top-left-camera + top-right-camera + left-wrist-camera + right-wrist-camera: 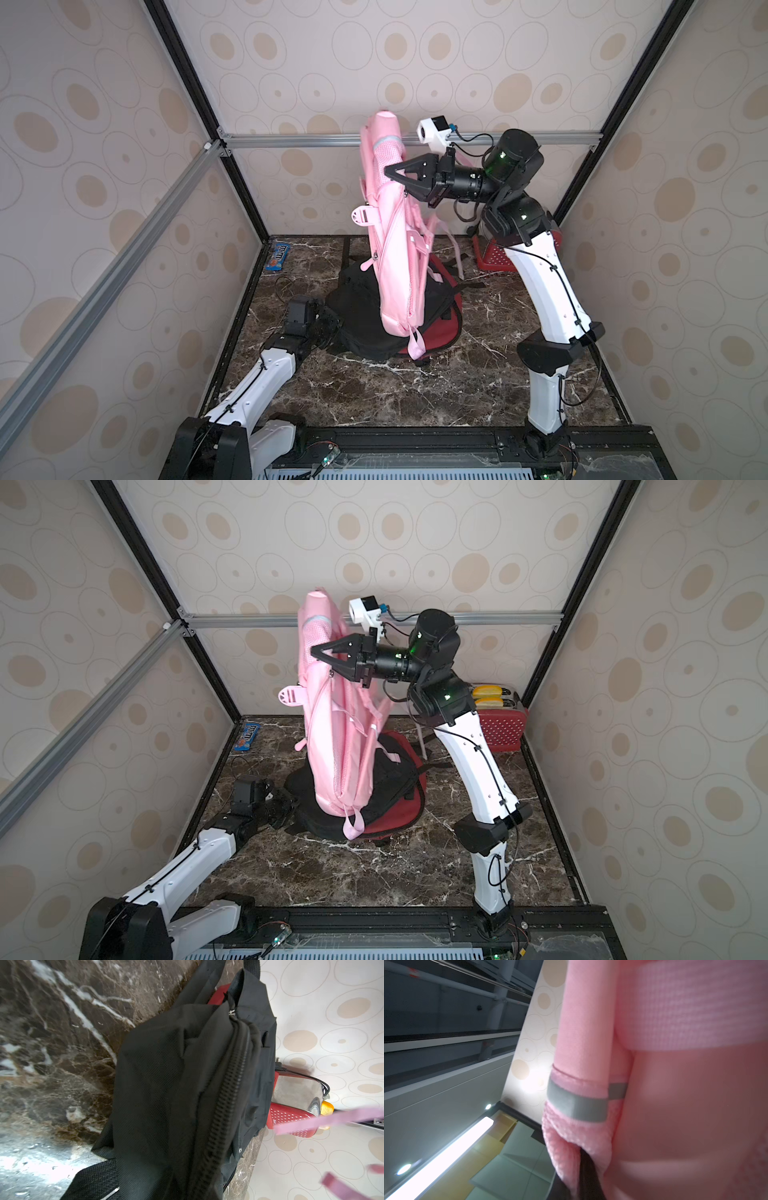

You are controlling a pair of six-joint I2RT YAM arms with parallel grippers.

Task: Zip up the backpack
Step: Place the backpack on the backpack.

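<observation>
A: Pink backpack point(395, 257) hangs above black bag point(361, 307), long axis vert. R gripper point(390, 172) clenched on its upper side.
B: L gripper point(328, 328) low, clenched, beside black bag; L arm's nearer.

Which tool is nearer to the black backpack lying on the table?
Left. The left tool sits low, against the side of the black backpack. The right tool is high above it, shut on the pink backpack.
</observation>
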